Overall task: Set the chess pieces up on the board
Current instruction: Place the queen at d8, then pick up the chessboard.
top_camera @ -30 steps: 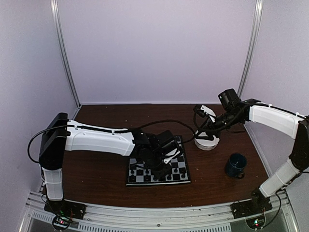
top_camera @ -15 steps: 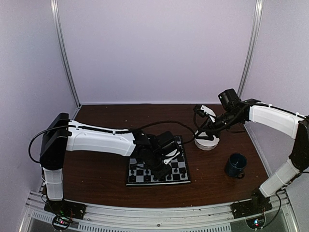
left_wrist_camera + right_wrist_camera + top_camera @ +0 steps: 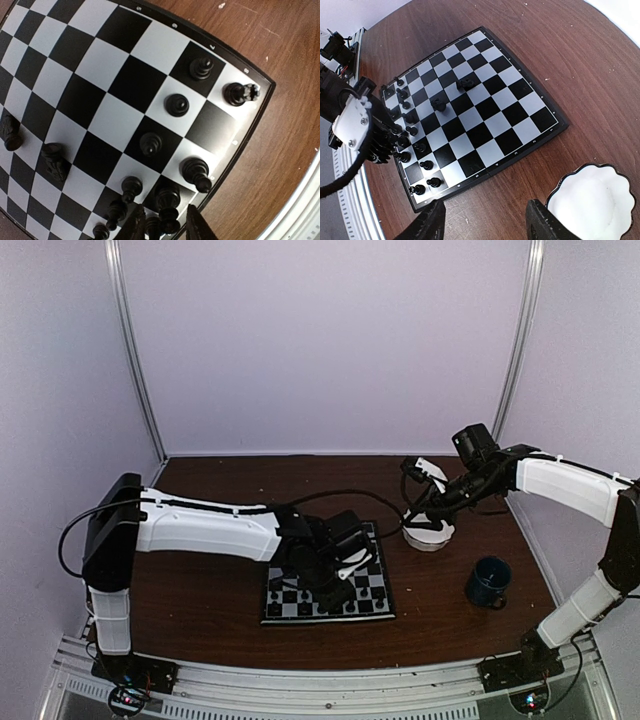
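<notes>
On the table [image 3: 200, 610], the board [image 3: 375, 605] lies mid-frame, with chess pieces [image 3: 150, 144] mostly ranked along its lower edge, so one more piece is likely being seated. The left gripper [image 3: 166, 215], low in its wrist view, is partly open astride an upright piece without pinching it; next, lift straight clear. The right gripper [image 3: 487, 210] gapes empty.

Left arm [image 3: 205, 530], left of board [image 3: 328, 590]: white shell links, black joints, black shoulder block, black cable [image 3: 345, 493] looping along it. Right arm [image 3: 565, 485], right of board: same white shells, black joints, black wrist camera block. Right gripper [image 3: 487, 225]: black fingers [image 3: 434, 222]. Bases [image 3: 135, 672] black, tiny red-green lights.
</notes>
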You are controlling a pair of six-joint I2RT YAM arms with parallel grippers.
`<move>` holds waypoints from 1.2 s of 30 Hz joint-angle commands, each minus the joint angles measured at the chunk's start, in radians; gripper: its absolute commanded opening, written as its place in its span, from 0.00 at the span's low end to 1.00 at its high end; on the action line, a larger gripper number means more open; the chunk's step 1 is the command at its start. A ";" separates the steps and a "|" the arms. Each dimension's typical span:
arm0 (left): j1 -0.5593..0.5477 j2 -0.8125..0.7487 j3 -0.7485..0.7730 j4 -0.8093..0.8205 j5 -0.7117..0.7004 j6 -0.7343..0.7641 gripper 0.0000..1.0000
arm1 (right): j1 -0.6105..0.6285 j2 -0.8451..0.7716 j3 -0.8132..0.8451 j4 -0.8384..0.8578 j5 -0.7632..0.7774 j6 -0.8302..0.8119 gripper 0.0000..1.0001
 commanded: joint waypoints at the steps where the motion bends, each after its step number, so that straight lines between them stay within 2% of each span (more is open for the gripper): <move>1: 0.002 -0.113 0.058 -0.010 -0.023 0.017 0.32 | -0.001 0.000 0.014 -0.004 -0.009 -0.010 0.58; 7: 0.043 -0.212 0.063 0.013 -0.053 -0.013 0.36 | -0.002 0.018 0.027 -0.011 -0.016 -0.015 0.58; 12: 0.159 -0.210 -0.031 0.079 0.038 -0.126 0.36 | -0.002 0.036 0.043 -0.029 -0.025 -0.021 0.57; 17: 0.222 -0.212 -0.130 0.167 0.093 -0.210 0.35 | 0.032 0.065 0.074 -0.085 -0.040 -0.102 0.53; 25: 0.318 -0.301 -0.296 0.285 0.115 -0.329 0.36 | 0.183 0.332 0.333 -0.246 0.014 -0.221 0.44; 36: 0.390 -0.508 -0.581 0.455 0.066 -0.479 0.38 | 0.382 0.650 0.618 -0.370 0.242 -0.363 0.52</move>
